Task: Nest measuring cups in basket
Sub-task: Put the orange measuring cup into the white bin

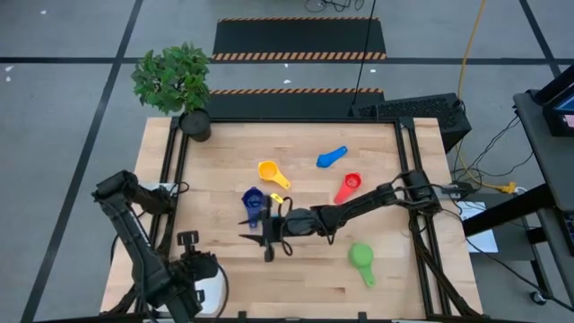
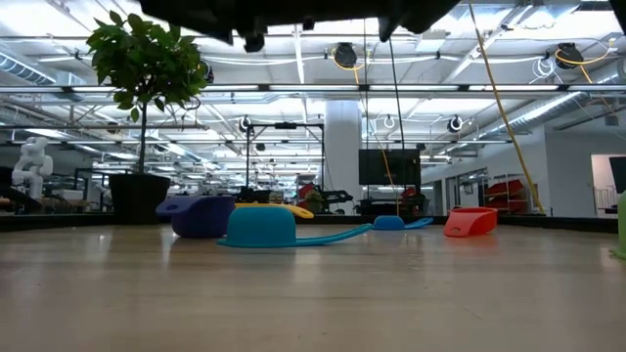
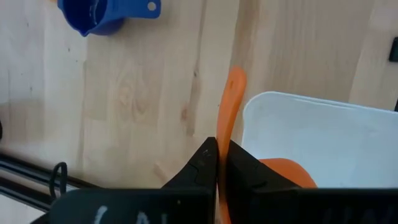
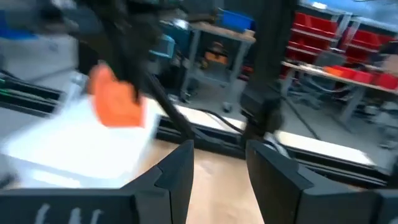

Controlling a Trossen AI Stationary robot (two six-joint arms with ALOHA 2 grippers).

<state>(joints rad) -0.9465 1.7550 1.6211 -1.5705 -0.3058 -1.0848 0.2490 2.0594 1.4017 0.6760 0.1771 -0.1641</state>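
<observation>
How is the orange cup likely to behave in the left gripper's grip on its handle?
The left gripper pinches the orange cup by its thin flat handle, so the bowl may swing or pivot. It looks like light, stiff plastic, so it is unlikely to sag. Over the basket, a slip would probably drop it inside.

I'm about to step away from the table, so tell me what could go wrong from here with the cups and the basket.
The left gripper pinches only the orange measuring cup's thin handle over the white basket, so the cup could twist or drop outside the rim. The right gripper, open, hangs close to the dark blue cup and yellow cup and could knock them.
</observation>
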